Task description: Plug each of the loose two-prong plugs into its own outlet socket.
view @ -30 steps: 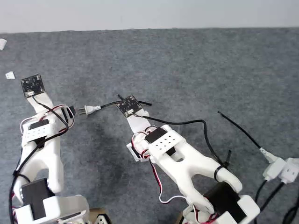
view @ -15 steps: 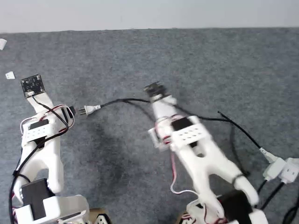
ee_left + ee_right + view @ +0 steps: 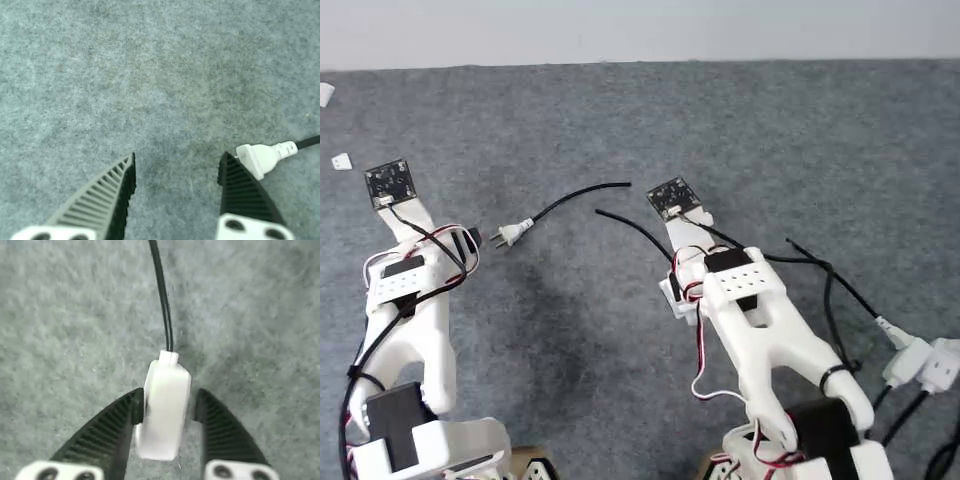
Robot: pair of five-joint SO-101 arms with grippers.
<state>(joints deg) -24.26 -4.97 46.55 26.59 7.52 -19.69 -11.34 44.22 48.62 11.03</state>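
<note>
**High view.** A two-prong plug [image 3: 512, 234] lies flat on the grey desk [image 3: 770, 130]. Its prongs point toward the left end effector [image 3: 470, 240], which sits just beside them, and its black cord [image 3: 570, 198] arcs away across the desk. Two white outlet sockets [image 3: 920, 363] rest at the desk's right edge, well apart from this plug. The right arm [image 3: 750, 300] stands between plug and sockets, and a second cord [image 3: 630, 228] runs out from under its wrist. The layout suggests one arm for each half of a pairing.

**Left wrist view.** The left end effector [image 3: 180, 157] has its fingers spread apart, with bare desk between them. The two-prong plug [image 3: 262, 156] lies outside the gap, just beside one finger [image 3: 240, 185]. This is judged a pre-grasp pose: the wide spread leaves room to take in the plug body, but a sideways shift is needed first.

**Right wrist view.** The right end effector [image 3: 167, 400] is open around a white connector [image 3: 164, 410], one ribbed pad beside each flat flank. The connector's cord [image 3: 162, 295] leads straight away from the fingertips. Its mating face is hidden, so it cannot be told whether it is a plug or a socket. Gripping it by the broad flanks would probably keep it from twisting.
</note>
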